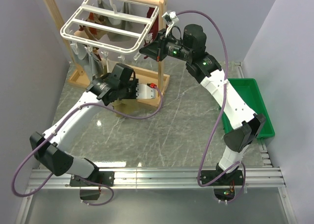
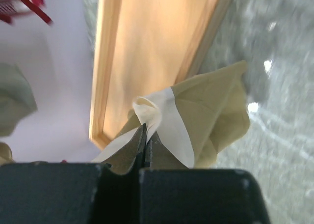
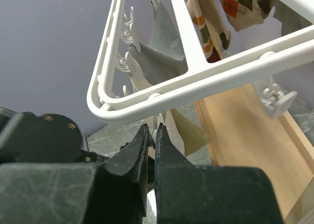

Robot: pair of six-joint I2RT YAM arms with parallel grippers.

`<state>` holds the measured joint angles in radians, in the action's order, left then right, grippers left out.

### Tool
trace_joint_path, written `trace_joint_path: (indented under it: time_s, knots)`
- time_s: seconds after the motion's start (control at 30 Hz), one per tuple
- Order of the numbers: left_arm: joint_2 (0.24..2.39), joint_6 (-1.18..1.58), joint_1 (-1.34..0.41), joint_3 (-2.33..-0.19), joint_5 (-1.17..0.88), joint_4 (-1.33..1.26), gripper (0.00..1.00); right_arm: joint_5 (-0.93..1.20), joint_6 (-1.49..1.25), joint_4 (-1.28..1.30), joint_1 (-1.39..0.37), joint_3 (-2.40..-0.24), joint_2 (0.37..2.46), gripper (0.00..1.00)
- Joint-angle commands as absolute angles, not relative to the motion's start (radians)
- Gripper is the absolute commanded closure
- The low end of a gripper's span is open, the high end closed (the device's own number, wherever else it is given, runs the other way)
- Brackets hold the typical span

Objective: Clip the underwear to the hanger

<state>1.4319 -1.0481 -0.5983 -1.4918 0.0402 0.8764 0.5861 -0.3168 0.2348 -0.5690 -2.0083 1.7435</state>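
The underwear (image 2: pixel 216 111) is tan cloth with a cream waistband (image 2: pixel 167 121). My left gripper (image 2: pixel 145 130) is shut on that waistband and holds it up beside the wooden stand's base; in the top view this gripper (image 1: pixel 139 90) sits below the hanger. The hanger (image 1: pixel 115 18) is a white grid rack hanging from the stand. My right gripper (image 1: pixel 148 51) is at the rack's near right corner. In the right wrist view its jaws (image 3: pixel 153 130) are pinched on a small white clip just under the rack's rim (image 3: pixel 196 76), with the underwear (image 3: pixel 191 133) just beyond.
Grey cloth (image 3: pixel 167 42) and a patterned garment (image 3: pixel 240 8) hang from the rack. A free clip (image 3: pixel 274 98) dangles at the right bar. The wooden stand (image 1: pixel 161 52) and its base (image 1: pixel 147 103) are close behind both grippers. A green bin (image 1: pixel 250 101) stands at the right.
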Motion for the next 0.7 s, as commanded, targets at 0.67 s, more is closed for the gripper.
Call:
trace_joint_path:
  time_s: [0.67]
  knots:
    - [1.243,-0.735,-0.457,-1.487,-0.288,0.56,1.0,0.604,-0.31,0.196,-0.555,-1.988,1.726,1.0]
